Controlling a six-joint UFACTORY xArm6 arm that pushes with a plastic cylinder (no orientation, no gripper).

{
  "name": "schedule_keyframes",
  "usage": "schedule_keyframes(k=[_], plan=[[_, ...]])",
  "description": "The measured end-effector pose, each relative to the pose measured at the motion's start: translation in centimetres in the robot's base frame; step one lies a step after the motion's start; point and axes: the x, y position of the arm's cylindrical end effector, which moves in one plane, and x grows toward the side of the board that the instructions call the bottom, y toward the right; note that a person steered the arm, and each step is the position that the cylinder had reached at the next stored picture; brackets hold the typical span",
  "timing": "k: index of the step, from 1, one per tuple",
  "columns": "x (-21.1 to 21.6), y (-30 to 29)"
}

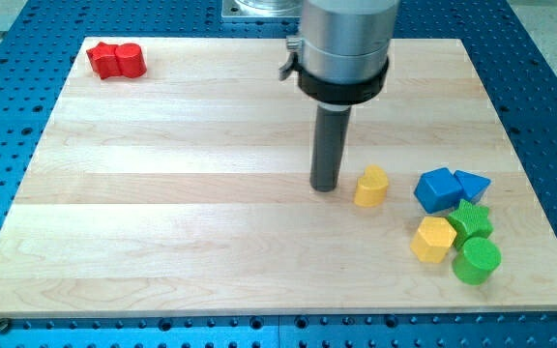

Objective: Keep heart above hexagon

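The yellow heart (371, 186) lies right of the board's middle. The yellow hexagon (433, 239) lies lower and further to the view's right, so the heart is above it in the view. My tip (325, 187) rests on the board just left of the heart, with a small gap between them. The rod runs up from the tip into the arm's grey and black cylinder at the view's top.
A blue cube (437, 188) and a blue triangle (472, 184) lie right of the heart. A green star (471, 221) and a green cylinder (477, 260) sit beside the hexagon. Two red blocks (117, 60) lie pressed together at the top left corner of the wooden board (162, 193).
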Motion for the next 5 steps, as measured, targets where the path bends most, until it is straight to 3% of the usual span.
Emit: schedule_keyframes(k=[2, 3, 5], plan=[[4.9, 4.5], [2.2, 0.2], [4.0, 6.9]])
